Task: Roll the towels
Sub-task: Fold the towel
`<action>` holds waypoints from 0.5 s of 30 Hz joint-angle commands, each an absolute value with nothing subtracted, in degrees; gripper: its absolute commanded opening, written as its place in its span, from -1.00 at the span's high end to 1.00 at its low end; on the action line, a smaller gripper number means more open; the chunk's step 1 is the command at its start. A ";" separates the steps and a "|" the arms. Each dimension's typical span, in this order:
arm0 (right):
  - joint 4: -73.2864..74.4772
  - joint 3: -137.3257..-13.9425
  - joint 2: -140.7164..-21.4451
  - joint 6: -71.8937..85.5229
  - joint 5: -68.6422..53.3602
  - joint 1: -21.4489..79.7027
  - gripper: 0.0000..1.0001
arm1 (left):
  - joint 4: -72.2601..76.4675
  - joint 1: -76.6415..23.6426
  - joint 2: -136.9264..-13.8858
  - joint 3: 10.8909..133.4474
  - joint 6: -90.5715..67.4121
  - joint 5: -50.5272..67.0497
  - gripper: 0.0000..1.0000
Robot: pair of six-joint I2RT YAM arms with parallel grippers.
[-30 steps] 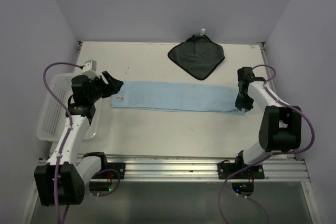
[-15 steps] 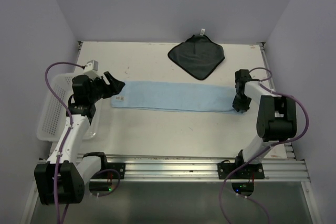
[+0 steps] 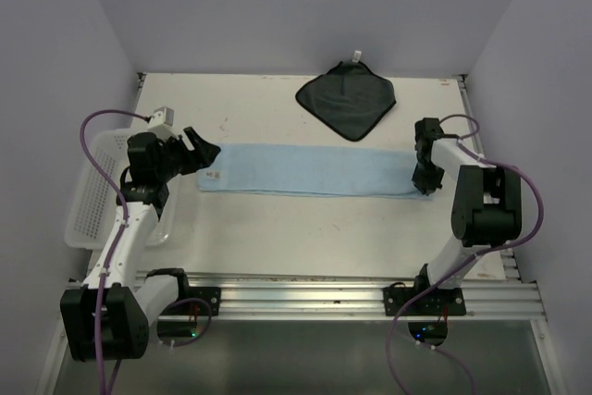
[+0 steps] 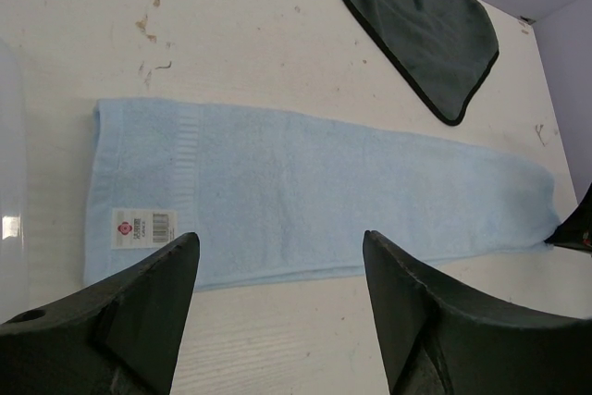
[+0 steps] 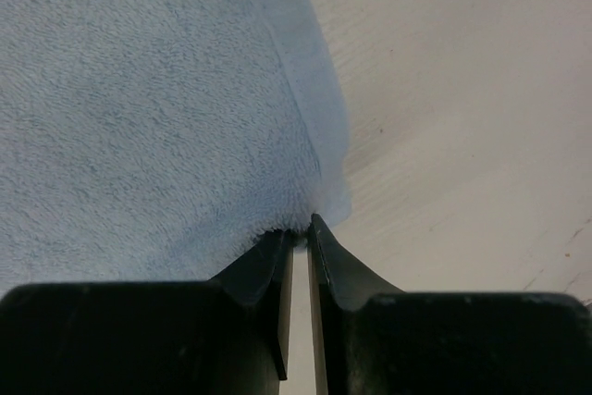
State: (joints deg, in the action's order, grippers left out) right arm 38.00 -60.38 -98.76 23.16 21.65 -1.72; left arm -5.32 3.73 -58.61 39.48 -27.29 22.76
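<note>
Ahead of my black fingers (image 4: 139, 312): light blue towel (image 4: 305, 191), white label (image 4: 143, 227) with red mark; beyond, dark grey towel (image 4: 425, 34), black-edged.

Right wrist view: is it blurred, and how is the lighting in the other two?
Right wrist view: very close, light blue towel edge soft, right gripper fingers nearly black silhouettes. Left wrist view: towel sharp, left gripper fingers dark and slightly soft. Top view: even light, only faint shadows.

White arm links (image 3: 125, 238), black joints (image 3: 483, 210) and fingers (image 4: 139, 321), purple cables (image 3: 90, 136).
</note>
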 commanded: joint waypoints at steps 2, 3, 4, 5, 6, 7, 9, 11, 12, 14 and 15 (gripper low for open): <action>42.97 -64.25 -99.75 20.31 24.61 -1.50 0.71 | -4.75 3.60 -58.18 40.61 -25.84 23.38 -0.51; 44.20 -64.60 -99.84 19.69 25.04 -1.15 0.70 | -4.75 3.60 -58.18 40.61 -25.84 23.38 -0.51; 44.82 -65.30 -99.93 19.60 26.18 -0.79 0.70 | -4.75 3.52 -58.18 40.61 -25.93 23.47 -0.51; 45.43 -65.65 -100.02 19.43 26.63 -0.44 0.68 | -4.66 3.52 -58.10 40.52 -25.93 23.55 -0.52; 46.48 -66.09 -100.37 18.81 26.89 1.13 0.67 | -4.57 3.52 -58.10 40.52 -25.93 23.55 -0.52; 47.28 -67.05 -100.72 18.72 28.29 1.49 0.67 | -4.57 3.43 -58.10 40.52 -25.93 23.55 -0.52; 49.29 -68.46 -101.68 18.02 29.87 2.72 0.66 | -4.57 3.52 -58.01 40.52 -25.93 23.55 -0.52; 51.14 -69.17 -102.13 17.67 32.51 3.86 0.64 | -4.48 3.52 -58.01 40.52 -26.01 23.73 -0.53; 51.67 -69.52 -102.39 17.49 33.56 4.13 0.63 | -4.48 3.43 -58.01 40.52 -26.02 23.82 -0.53; 52.64 -69.43 -102.57 17.58 35.67 4.31 0.47 | -4.48 3.52 -58.01 40.52 -26.02 23.82 -0.53; 52.65 -69.00 -102.48 17.49 35.60 4.31 0.41 | -4.40 3.52 -58.01 40.52 -26.02 23.91 -0.54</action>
